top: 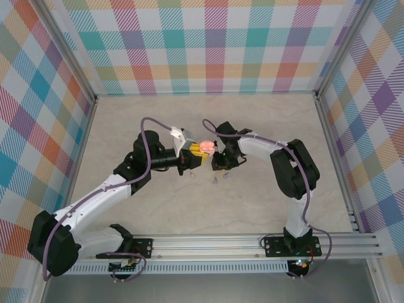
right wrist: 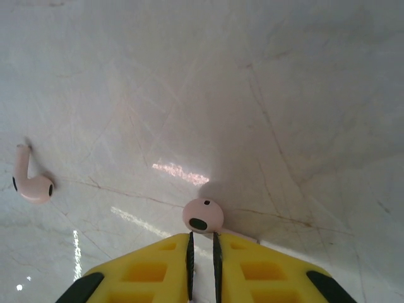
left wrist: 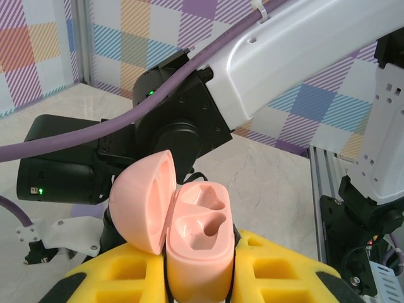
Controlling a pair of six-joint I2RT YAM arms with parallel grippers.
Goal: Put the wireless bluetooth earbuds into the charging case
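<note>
Although the case (left wrist: 199,252) is open and held up off the table (top: 278,126), neither of its two wells has a bud in it, so nothing of the insertion proper is done. The left gripper (left wrist: 199,284) is pinched on the lower body of the case. The lid (left wrist: 144,205) stands hinged open to the case's left in the wrist view, and both wells face up, bare.

The right gripper (right wrist: 202,252) is just beside the case and lower than it, down at the table. Its jaws are nearly together just behind one pink bud (right wrist: 203,216), whose head sticks out past the fingertips. That bud lies on the table, as its shadow sits tight against it. A second bud (right wrist: 31,183) lies loose on the table, also below the case and apart from the first one, with nothing touching it.

By my reading, the first bud is not yet gripped. What is left is to grasp it, carry it up to the case, turn it stem-down into the matching well and release. The second bud must then be fetched and seated in the other well.
</note>
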